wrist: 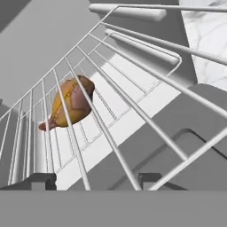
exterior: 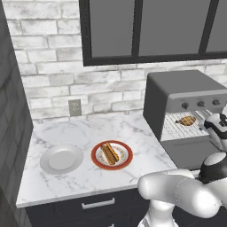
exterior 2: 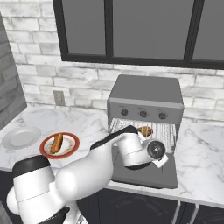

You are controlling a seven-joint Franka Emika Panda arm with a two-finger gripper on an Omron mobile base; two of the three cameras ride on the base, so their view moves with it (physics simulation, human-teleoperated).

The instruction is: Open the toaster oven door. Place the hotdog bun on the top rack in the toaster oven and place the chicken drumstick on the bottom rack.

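The toaster oven (exterior: pixel 177 84) (exterior 2: pixel 146 89) stands on the counter's right with its door (exterior: pixel 190 153) (exterior 2: pixel 151 175) folded down flat. The chicken drumstick (exterior: pixel 186 120) (exterior 2: pixel 145 131) (wrist: pixel 71 103) lies inside on the bottom rack (wrist: pixel 170 53). In the hand view the bars of the top rack (wrist: pixel 133 113) cross in front of it. My gripper (wrist: pixel 97 181) hovers over the lowered door at the oven's mouth, open, with nothing held. The hotdog bun (exterior: pixel 110 154) (exterior 2: pixel 57 143) rests on a red-rimmed plate (exterior: pixel 98 164) (exterior 2: pixel 72 148) left of the oven.
An empty grey plate (exterior: pixel 61 158) (exterior 2: pixel 19 137) sits at the counter's left, near a dark side wall (exterior: pixel 11 133). A brick wall with an outlet (exterior: pixel 74 107) runs behind. My own arm (exterior 2: pixel 87 168) crosses in front of the counter edge.
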